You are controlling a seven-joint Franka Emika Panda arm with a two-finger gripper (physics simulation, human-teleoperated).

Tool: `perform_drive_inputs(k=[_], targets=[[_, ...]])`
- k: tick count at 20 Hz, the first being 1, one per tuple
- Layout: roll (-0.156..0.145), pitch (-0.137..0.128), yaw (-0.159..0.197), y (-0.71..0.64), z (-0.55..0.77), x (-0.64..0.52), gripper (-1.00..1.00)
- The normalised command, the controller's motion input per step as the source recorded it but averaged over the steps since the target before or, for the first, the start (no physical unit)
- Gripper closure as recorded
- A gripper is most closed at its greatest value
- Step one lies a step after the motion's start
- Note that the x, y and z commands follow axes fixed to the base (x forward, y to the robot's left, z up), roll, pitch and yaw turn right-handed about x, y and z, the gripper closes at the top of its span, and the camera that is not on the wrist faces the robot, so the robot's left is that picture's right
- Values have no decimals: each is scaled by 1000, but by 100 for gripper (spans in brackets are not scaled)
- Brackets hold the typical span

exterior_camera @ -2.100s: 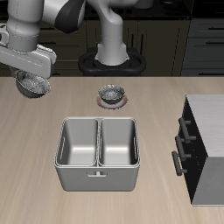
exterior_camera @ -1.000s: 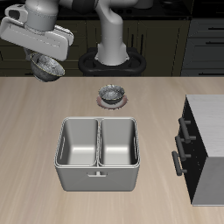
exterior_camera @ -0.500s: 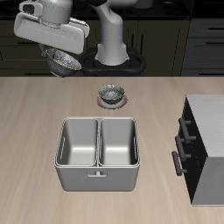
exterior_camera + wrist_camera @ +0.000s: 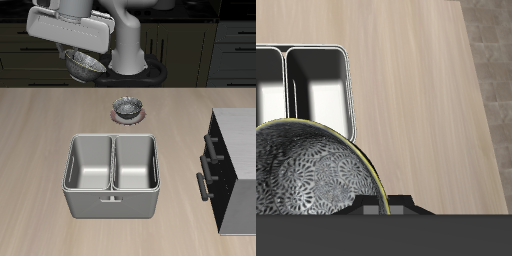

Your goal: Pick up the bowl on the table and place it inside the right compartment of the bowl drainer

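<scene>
The bowl [image 4: 88, 66], small, silvery-grey and mottled, hangs high above the table's back edge under my gripper [image 4: 84, 55], which is shut on it. In the wrist view the bowl [image 4: 306, 170] fills the space right by the camera, its patterned side and rim showing; the fingertips show at the bottom edge. The bowl drainer [image 4: 111, 187], a grey metal tub with two deep wells, sits on the table nearer the front edge, well below and forward of the bowl. Both wells of the bowl drainer [image 4: 348, 95] look bare in the wrist view.
A like bowl on a pale saucer [image 4: 127, 108] stands on the table behind the drainer. A grey cabinet with a dark front [image 4: 232, 168] stands at the table's side. The robot's base [image 4: 128, 68] rises behind the held bowl.
The gripper has carried the bowl up off the table and sideways toward the robot's base, rising with each frame. The drainer and the saucer bowl have not moved.
</scene>
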Motion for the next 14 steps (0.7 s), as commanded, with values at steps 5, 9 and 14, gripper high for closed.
perform_drive_inputs(k=[5,9,14], targets=[[59,-2,12,313,175,153,100],[27,-8,23,212,137,216,100],[24,9,26,261,28,257,100]])
